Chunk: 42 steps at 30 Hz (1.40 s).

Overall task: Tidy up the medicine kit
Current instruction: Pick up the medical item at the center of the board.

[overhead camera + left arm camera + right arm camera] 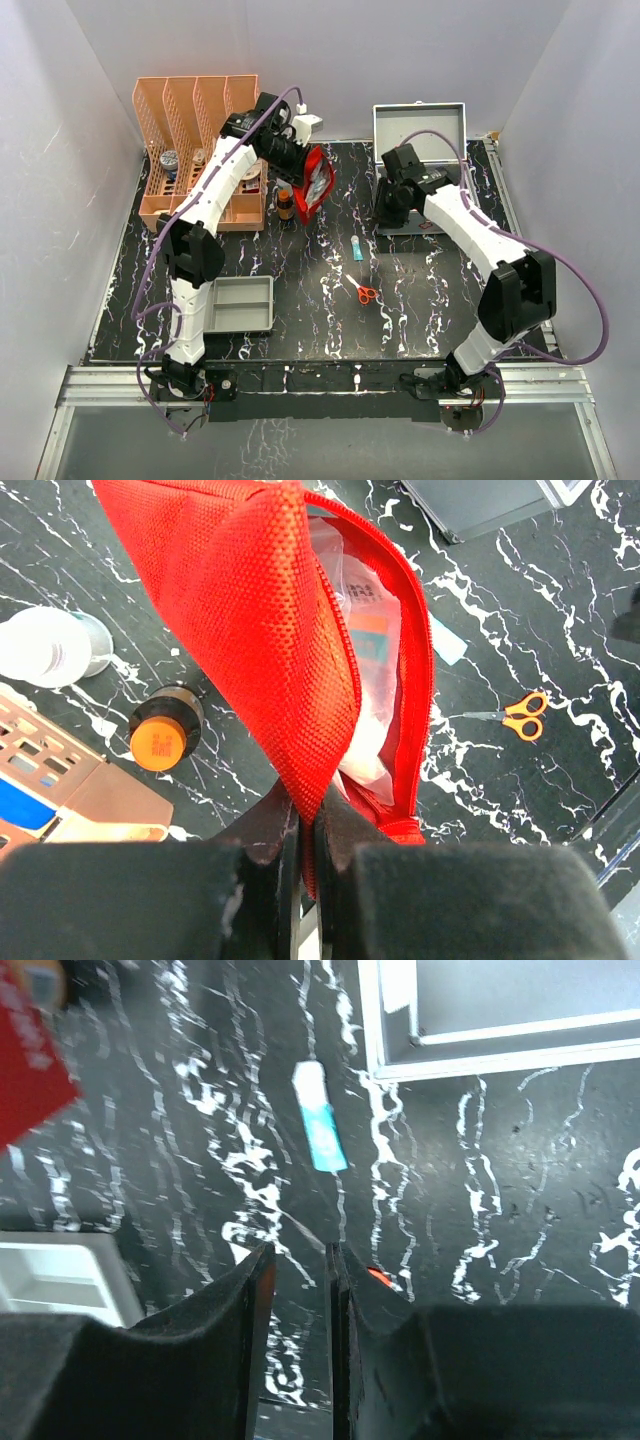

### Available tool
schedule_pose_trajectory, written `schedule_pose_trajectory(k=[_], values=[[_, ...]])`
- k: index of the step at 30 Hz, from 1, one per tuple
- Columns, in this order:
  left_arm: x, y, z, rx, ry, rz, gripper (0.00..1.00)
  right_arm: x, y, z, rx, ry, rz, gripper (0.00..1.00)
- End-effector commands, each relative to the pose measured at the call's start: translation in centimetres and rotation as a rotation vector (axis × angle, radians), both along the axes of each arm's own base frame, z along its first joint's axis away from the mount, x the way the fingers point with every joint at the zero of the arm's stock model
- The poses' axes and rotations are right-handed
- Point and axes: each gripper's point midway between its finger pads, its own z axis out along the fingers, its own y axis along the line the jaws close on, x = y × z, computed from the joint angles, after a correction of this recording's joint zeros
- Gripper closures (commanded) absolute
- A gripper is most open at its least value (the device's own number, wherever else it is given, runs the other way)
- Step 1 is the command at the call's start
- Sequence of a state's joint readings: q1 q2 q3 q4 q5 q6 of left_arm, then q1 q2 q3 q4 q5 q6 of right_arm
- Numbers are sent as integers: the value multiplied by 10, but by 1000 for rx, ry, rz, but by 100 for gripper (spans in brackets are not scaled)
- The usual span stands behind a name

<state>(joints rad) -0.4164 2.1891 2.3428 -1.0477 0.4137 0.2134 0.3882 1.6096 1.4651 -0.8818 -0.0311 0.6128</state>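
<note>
My left gripper (300, 163) is shut on the lower edge of a red mesh pouch (318, 185) and holds it up above the table at the back centre. In the left wrist view the pouch (260, 630) hangs unzipped with white packets inside, its fabric pinched between my fingers (335, 825). My right gripper (390, 205) hovers by the front left corner of the open metal case (418, 130). In its wrist view it (300, 1252) is empty, jaws a narrow gap apart. A blue-and-white tube (357, 249) and orange scissors (364, 292) lie on the table.
An orange file rack (200, 150) holding small items stands at the back left. A brown bottle with an orange cap (285, 203) stands next to it, below the pouch. A grey tray (240, 303) sits at the front left. White walls close in three sides.
</note>
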Motion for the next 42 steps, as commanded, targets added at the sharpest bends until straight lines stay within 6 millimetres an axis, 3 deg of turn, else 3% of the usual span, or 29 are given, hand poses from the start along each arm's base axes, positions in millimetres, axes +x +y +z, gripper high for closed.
schedule_pose_trajectory(k=[1, 10, 18, 28, 34, 39, 42], values=[[-9, 6, 33, -19, -34, -3, 100, 0, -1, -21, -99, -14, 106, 75], [-32, 12, 45, -33, 18, 25, 100, 5, 22, -80, -186, 50, 191, 75], [-42, 15, 54, -43, 27, 37, 100, 12, 30, -111, -247, 51, 226, 76], [-52, 13, 59, -67, 46, 19, 100, 36, 37, -128, -297, 15, 234, 78], [-56, 13, 59, -69, 54, 13, 100, 32, 36, -144, -334, 46, 259, 78], [-55, 12, 59, -76, 55, 10, 100, 25, 31, -151, -358, 72, 268, 95], [-55, 11, 58, -76, 58, 9, 100, 22, 28, -149, -364, 71, 265, 100]])
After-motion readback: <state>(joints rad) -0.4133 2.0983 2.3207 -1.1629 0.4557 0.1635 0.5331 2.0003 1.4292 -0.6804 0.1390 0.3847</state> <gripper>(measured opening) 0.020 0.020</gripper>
